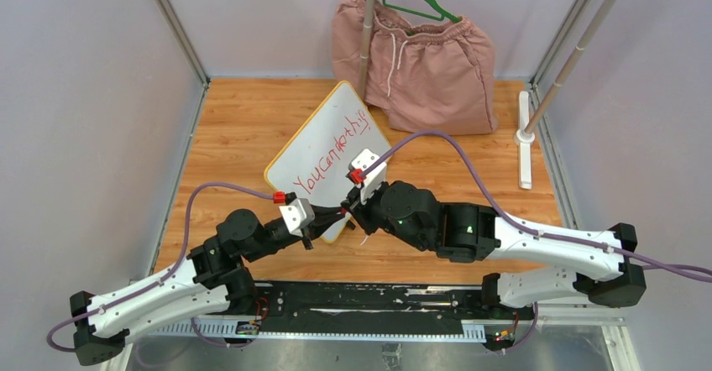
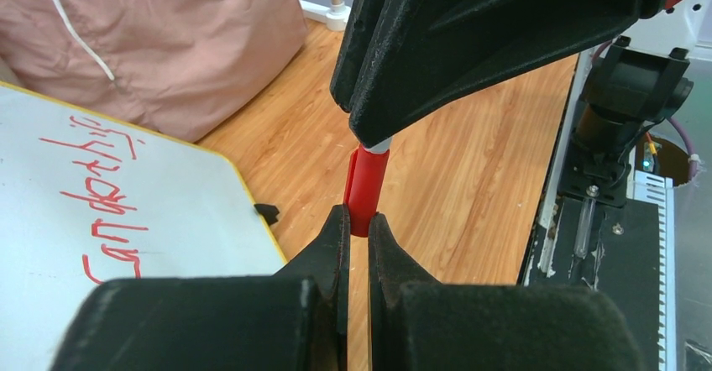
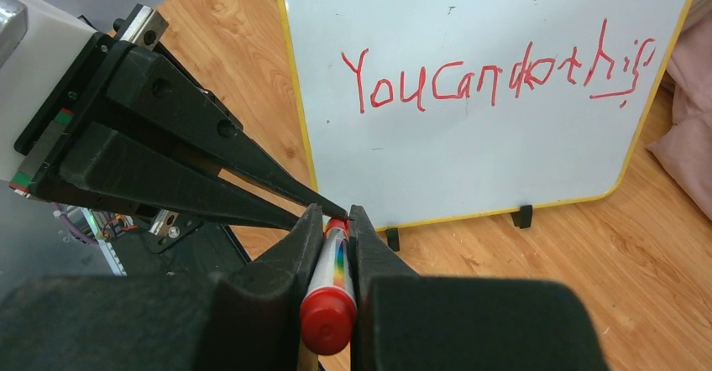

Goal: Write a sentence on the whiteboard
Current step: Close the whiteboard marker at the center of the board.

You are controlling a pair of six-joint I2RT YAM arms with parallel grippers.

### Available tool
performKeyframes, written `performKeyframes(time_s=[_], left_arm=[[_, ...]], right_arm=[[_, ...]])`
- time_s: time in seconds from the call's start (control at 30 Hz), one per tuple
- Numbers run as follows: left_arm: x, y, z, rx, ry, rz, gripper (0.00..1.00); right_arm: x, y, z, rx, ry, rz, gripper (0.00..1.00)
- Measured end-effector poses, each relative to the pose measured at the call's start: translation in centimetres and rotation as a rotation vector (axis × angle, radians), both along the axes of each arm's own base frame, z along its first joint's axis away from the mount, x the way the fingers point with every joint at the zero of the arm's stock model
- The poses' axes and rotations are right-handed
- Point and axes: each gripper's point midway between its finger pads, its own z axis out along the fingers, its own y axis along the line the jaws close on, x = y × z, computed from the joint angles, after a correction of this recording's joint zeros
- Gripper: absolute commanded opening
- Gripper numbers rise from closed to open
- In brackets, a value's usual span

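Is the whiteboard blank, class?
No, the whiteboard carries one line of red writing across it.

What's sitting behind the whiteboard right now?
Pink shorts on a green hanger, resting on the wooden table just past the whiteboard. The strip of table directly behind the board is hidden.

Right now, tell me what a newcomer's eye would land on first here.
The red sentence across the whiteboard, turned askew mid-table, grabs attention first. By its near corner the left gripper pinches a red cap and the right gripper clamps the marker, tips meeting. Pink shorts on a green hanger sit at the back.
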Motion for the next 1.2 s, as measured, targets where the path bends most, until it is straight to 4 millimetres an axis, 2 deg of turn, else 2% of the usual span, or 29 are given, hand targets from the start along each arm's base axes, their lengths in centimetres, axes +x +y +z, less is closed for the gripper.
performKeyframes(time_s=[0.4,1.2], left_arm=[[0.19,0.27,-0.08,0.011,0.01,0.017,0.0],[0.2,0.44,0.17,0.004,0.032,0.023,0.0]], right_arm=[[0.43,0.45,-0.57,0.005,0.029,-0.007,0.0],[0.45,0.36,0.1,0.036,0.03,-0.008,0.0]])
